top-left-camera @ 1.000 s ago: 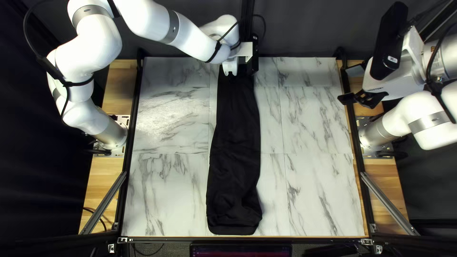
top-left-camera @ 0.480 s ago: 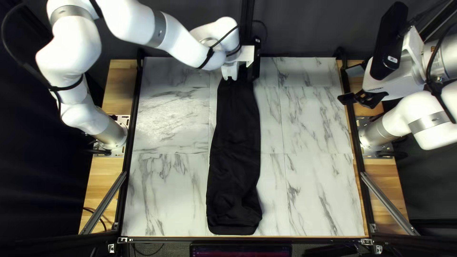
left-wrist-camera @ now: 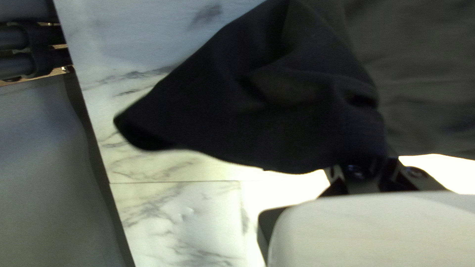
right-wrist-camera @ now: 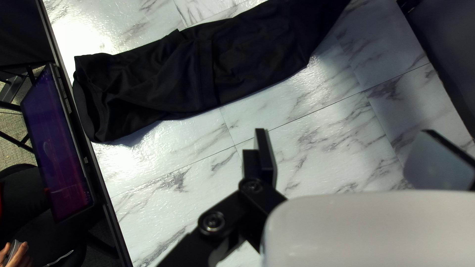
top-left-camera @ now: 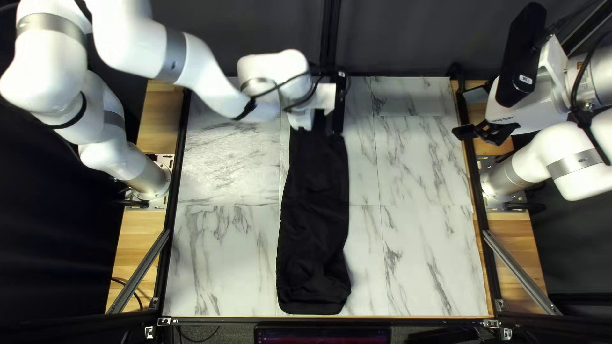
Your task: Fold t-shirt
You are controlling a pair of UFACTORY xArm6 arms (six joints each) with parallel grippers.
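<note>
My left gripper point(top-left-camera: 320, 130) is closed on the black t-shirt point(top-left-camera: 315, 223), near the garment's far end, its fingertips hidden in the cloth. In its own wrist view, the dark links sit close together where the fabric gathers. A loose flap of the shirt sticks out to one side, raised over the marble-patterned tabletop point(top-left-camera: 421, 267), with creases running into the grip.

From there the rest of the shirt runs toward the table's near edge as a long, narrow strip, a little left of the middle in the top left view. Small wrinkles cross it, and its near end is rounded and rumpled.

My right gripper point(top-left-camera: 460, 113) is open, its two fingers spread wide apart. It hangs by the right edge of the table, well apart from the shirt.

Farther out, wooden boards point(top-left-camera: 137, 248) flank the tabletop on both sides, and a dark curtain point(top-left-camera: 255, 25) is behind the far edge. A screen point(right-wrist-camera: 59, 148) stands just beyond the near edge. Past it, the right wrist view catches a person's hand point(right-wrist-camera: 19, 254) around a small grey object point(right-wrist-camera: 12, 251)
</note>
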